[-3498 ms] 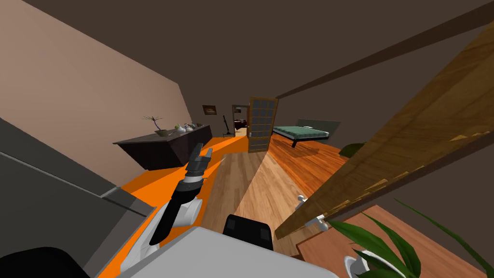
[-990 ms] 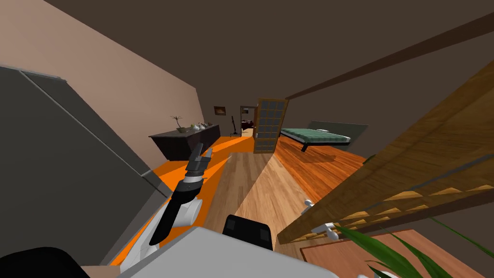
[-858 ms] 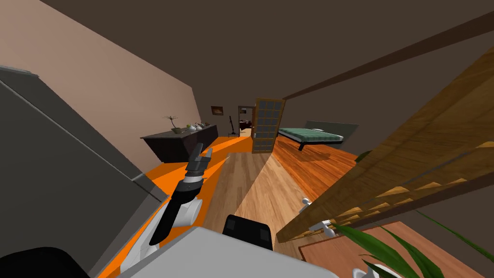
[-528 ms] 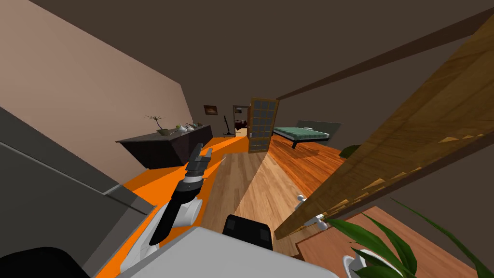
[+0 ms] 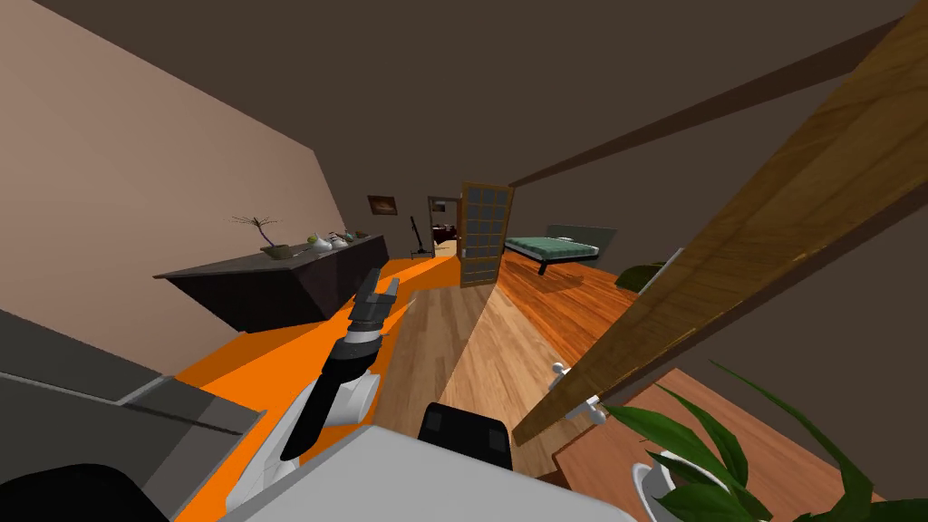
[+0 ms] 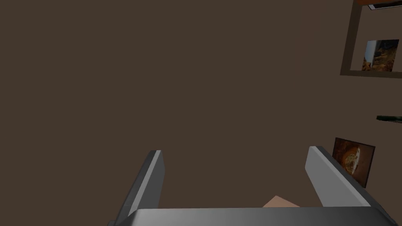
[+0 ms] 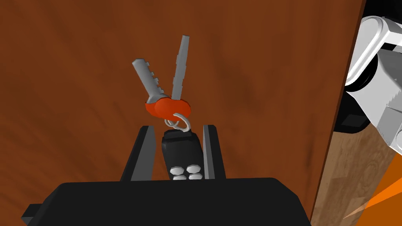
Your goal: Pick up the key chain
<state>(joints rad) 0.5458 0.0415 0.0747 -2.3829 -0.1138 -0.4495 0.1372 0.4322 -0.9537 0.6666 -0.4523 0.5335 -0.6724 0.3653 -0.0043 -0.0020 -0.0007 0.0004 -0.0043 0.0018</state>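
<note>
Between the right gripper's (image 7: 178, 126) two fingers (image 7: 143, 153) sits the black fob (image 7: 179, 151) of the key chain (image 7: 169, 108). The fingers stand partly open around the fob, so the gripper is not yet clamped on it. Four small plain grey buttons show on the fob, close to the gripper's dark body. From the fob's far end a thin grey ring (image 7: 179, 121) leads to a red-orange key head. Two grey keys (image 7: 148, 76) fan out from that head in a V, pointing away from the gripper. Behind the key chain is the reddish-brown wood top of a table (image 7: 78, 59). Past the table's edge run a strip of light wood floor (image 7: 337, 176) and a wedge of orange.

Seen from the head, the table lies at the lower right, with a potted plant (image 5: 698, 453) in a white pot on it. The left gripper (image 5: 381, 283) is raised ahead of the chest, over the line where the orange strip meets the wood floor, and its fingers are spread wide apart. A dark sideboard (image 5: 272, 285) stands along the left wall, bearing a bare-twigged plant (image 5: 263, 237) and some small vases. Farther off are a paned door (image 5: 480, 234) and a bed (image 5: 553, 246) with a green cover. A wooden door leaf (image 5: 770, 236) slants across the right.
</note>
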